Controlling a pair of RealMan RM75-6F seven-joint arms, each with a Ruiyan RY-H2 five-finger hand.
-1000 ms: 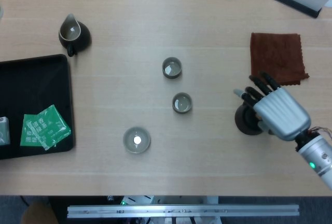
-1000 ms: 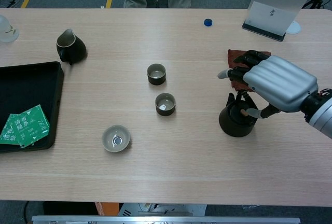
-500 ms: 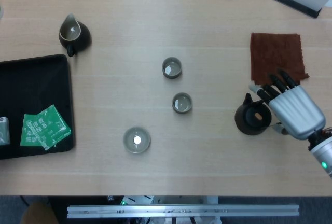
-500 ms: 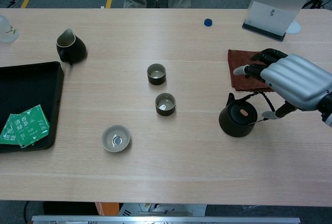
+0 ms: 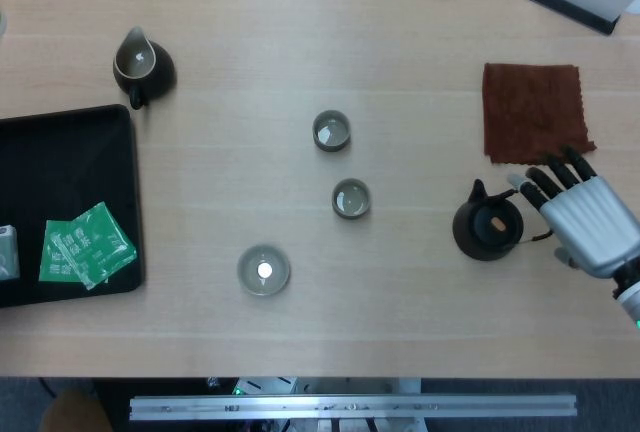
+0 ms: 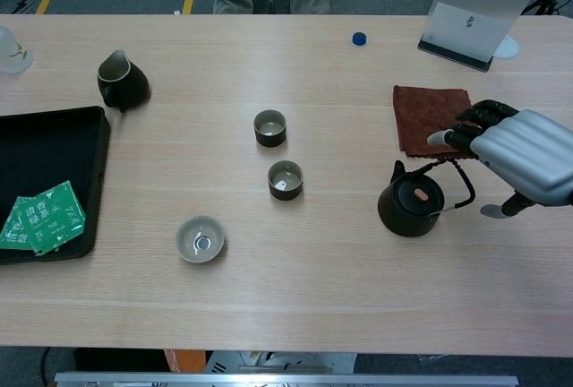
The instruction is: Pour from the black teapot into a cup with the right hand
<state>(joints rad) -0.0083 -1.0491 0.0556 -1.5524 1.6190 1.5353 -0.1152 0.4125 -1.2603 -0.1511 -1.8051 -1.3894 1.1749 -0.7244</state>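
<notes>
Silver right hand [image 6: 524,156], fingers spread & empty, hovers just right of squat black lidded teapot [image 6: 411,204] on wooden table [image 6: 295,297]; a mistimed grab at thin wire handle could tip it.

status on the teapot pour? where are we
Done: nothing that shows. The black teapot stands upright on the table, lid on. In hand: nothing; the right hand hangs beside the pot's wire handle with fingers apart, apparently not gripping it. Left: grasp the handle, lift, carry to a cup, probably the nearest cup, and tip. Whether the cups hold tea is unclear. The left hand is out of view.
</notes>
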